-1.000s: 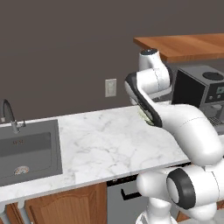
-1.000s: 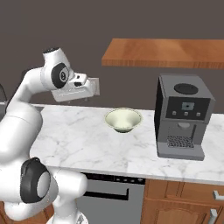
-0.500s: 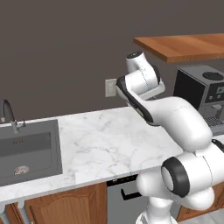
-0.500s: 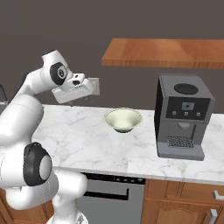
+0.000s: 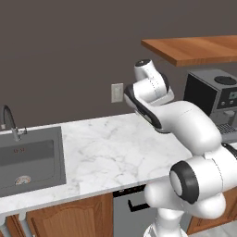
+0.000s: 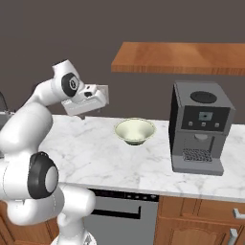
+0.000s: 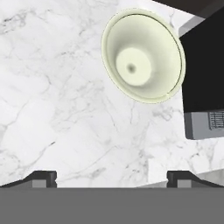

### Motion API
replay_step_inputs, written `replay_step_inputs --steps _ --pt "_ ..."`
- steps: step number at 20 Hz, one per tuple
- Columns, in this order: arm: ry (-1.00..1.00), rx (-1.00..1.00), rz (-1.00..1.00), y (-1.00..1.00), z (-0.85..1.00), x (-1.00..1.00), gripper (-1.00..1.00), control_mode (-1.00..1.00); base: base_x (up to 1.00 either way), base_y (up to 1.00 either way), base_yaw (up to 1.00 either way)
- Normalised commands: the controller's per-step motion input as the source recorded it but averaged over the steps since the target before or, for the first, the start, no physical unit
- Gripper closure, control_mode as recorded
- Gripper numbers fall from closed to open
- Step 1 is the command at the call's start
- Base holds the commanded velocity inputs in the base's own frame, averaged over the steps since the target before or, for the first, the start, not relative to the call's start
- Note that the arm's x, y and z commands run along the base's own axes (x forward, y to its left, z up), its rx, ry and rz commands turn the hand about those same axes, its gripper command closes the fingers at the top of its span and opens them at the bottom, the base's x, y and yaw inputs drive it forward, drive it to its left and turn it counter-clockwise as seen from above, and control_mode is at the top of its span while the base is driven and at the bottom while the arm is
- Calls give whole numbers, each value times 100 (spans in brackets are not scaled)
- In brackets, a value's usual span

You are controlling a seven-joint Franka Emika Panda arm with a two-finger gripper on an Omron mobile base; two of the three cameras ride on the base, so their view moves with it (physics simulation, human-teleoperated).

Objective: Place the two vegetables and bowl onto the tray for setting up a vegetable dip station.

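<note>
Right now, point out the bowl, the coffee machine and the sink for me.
bowl (image 7: 142, 57): hand view, on its inner wall beside the flat centre.
coffee machine (image 6: 201, 125): right base view, on its dark front face.
sink (image 5: 28, 159): left base view, on the bare basin floor.

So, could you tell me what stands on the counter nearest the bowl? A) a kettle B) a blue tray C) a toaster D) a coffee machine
D: the bowl sits on the marble counter with the dark coffee machine just beside it.
</note>
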Motion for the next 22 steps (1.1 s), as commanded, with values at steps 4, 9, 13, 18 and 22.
replay_step_inputs --steps 4,9,13,18,22 --pt "-1 0 3 -13 -25 21 -100 -100 0 0 0" --pt "-2 0 7 -11 -29 18 -100 -100 0 0 0" --pt "0 0 3 -8 -28 25 -100 -100 0 0 0" --pt "-2 0 4 -9 -27 20 -100 -100 0 0 0" --pt "-4 0 6 -10 -26 20 -100 -100 0 0 0"
